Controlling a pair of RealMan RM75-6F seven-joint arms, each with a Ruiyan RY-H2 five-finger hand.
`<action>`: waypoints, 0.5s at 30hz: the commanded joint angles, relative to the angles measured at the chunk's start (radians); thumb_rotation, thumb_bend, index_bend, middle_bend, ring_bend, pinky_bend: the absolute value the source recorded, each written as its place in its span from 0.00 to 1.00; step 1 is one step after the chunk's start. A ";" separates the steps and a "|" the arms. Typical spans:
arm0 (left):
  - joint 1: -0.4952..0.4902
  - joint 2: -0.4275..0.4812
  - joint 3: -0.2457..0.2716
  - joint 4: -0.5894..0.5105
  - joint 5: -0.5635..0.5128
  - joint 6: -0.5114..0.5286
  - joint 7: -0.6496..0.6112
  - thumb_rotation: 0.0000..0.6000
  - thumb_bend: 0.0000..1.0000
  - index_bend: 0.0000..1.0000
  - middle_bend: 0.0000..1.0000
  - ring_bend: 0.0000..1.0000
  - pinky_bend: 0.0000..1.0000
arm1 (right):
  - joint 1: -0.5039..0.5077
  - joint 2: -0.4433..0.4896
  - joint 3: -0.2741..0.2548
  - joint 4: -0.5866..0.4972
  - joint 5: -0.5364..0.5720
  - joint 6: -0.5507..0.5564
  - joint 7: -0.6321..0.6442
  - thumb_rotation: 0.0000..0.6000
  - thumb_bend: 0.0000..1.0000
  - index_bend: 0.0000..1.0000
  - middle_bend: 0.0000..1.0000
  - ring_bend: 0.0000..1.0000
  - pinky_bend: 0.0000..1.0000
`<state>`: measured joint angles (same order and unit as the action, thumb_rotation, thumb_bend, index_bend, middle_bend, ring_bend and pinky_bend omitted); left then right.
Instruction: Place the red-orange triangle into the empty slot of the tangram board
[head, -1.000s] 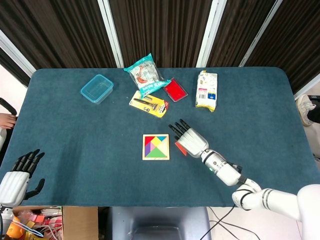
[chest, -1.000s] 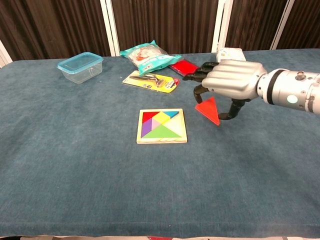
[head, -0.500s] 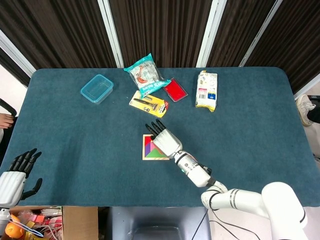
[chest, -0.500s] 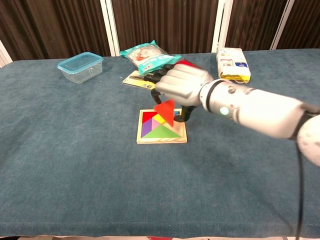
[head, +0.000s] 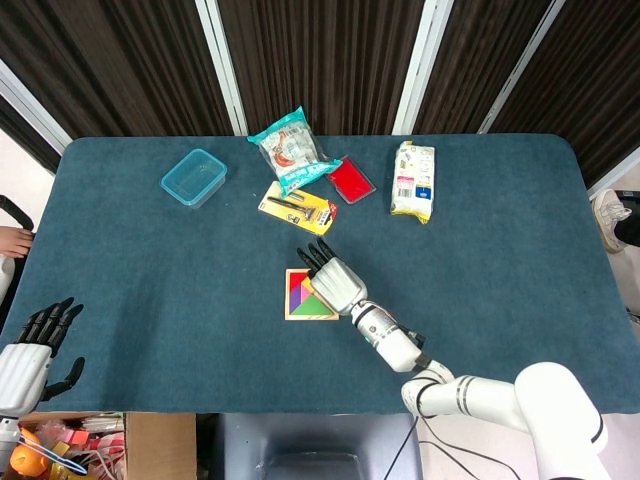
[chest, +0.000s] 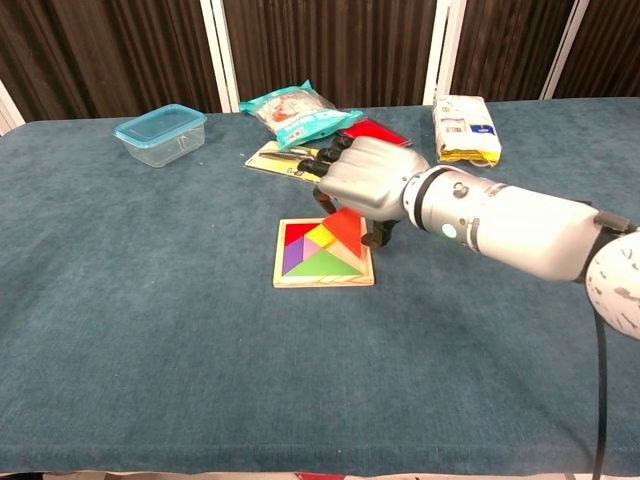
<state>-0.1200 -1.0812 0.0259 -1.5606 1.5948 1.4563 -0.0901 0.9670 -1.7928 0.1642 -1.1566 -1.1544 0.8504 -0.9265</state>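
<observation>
Right hand (chest: 365, 180) grasps the red-orange triangle (chest: 345, 229) at frame centre, tilted over the right side of the tangram board (chest: 324, 277). Step in hand: insertion. Next move likely requires levelling, seating, then release. Left hand (head: 28, 352), lower left, hangs released.

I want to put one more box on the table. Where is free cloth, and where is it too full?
Free: the wide near strip in front of the tangram board, and the whole right side past the yellow-white packet. Crowded: the far middle, where the snack bag, carded tool and red packet cluster, and the right hand over the board.
</observation>
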 joint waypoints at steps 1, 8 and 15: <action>-0.001 -0.001 0.000 0.000 -0.001 -0.001 0.002 1.00 0.46 0.00 0.00 0.02 0.10 | 0.002 -0.003 -0.004 0.004 0.005 -0.002 -0.001 1.00 0.43 0.62 0.04 0.00 0.00; -0.001 -0.001 -0.002 0.001 -0.002 -0.002 -0.002 1.00 0.46 0.00 0.00 0.02 0.10 | 0.010 -0.019 -0.015 0.018 0.007 0.002 -0.001 1.00 0.43 0.62 0.04 0.00 0.00; -0.002 0.002 0.001 0.001 0.004 -0.002 -0.006 1.00 0.45 0.00 0.00 0.02 0.10 | 0.013 -0.022 -0.021 0.022 0.016 0.005 -0.008 1.00 0.43 0.61 0.04 0.00 0.00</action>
<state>-0.1221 -1.0792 0.0271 -1.5594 1.5991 1.4546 -0.0961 0.9798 -1.8147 0.1436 -1.1347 -1.1397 0.8548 -0.9337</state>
